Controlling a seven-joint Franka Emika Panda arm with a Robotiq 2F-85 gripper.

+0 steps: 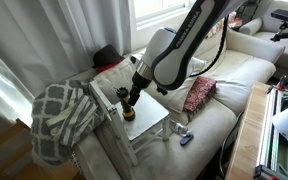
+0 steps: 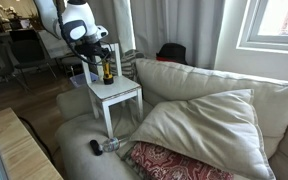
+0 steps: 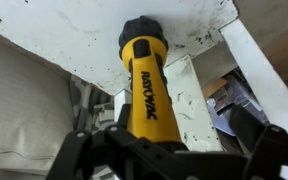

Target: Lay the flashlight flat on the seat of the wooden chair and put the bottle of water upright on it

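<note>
The flashlight (image 3: 142,95), yellow with a black head, stands on end on the seat of the wooden chair (image 3: 44,30), head down in the wrist view. It shows upright on the seat (image 1: 152,122) in both exterior views (image 1: 130,108) (image 2: 108,70). My gripper (image 3: 174,142) is open, its fingers (image 3: 79,148) wide apart on either side of the flashlight's body without touching it; in the exterior views the gripper (image 2: 102,52) is at its upper part. The bottle of water (image 2: 111,144) lies on its side on the sofa cushion in front of the chair.
A small blue-and-dark gadget (image 1: 186,138) lies beside the bottle on the sofa. A checked blanket (image 1: 59,120) hangs by the chair. A red patterned cushion (image 2: 174,160) and a big cream pillow (image 2: 204,125) sit on the sofa. A wooden table edge (image 2: 24,150) stands nearby.
</note>
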